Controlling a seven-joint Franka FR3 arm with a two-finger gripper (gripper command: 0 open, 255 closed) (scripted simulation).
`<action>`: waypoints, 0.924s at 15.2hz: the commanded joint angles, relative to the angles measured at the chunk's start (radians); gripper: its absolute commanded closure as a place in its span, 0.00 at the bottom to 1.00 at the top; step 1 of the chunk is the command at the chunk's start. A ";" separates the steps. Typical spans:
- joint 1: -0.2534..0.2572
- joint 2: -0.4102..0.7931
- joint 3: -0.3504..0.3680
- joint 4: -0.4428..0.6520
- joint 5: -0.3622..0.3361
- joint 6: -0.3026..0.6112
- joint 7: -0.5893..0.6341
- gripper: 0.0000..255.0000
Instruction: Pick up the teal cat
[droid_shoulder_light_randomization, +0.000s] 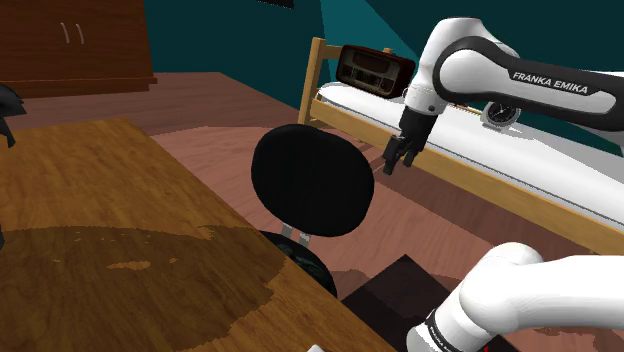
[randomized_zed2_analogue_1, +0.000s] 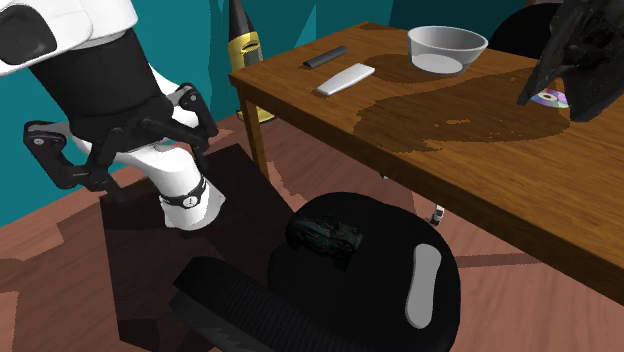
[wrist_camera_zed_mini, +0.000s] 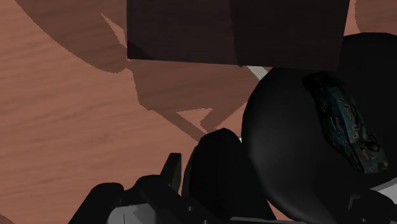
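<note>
One arm (droid_shoulder_light_randomization: 520, 78) stretches toward the bed (droid_shoulder_light_randomization: 545, 170), pincer (droid_shoulder_light_randomization: 402, 160) hanging above the floor (droid_shoulder_light_randomization: 430, 215) beside the chair (droid_shoulder_light_randomization: 312, 182); its spread cannot be told

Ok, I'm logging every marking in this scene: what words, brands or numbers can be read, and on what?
"FRANKA EMIKA": on the white arm, along its forearm.
Yellow label on the bottle: too blurred to read.
Round dial on the bed: too small to read.

Teal cat (randomized_zed2_analogue_1: 325, 237): small, dark mottled teal with black patches. Lies low and lengthwise on the black chair seat (randomized_zed2_analogue_1: 385, 262), close to the seat's edge.
</note>
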 joint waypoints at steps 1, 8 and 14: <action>0.000 0.000 0.000 0.000 0.000 0.000 0.000 0.00; 0.073 0.039 0.124 -0.138 0.031 0.167 0.053 0.00; 0.132 0.123 0.237 -0.221 0.051 0.321 0.107 0.00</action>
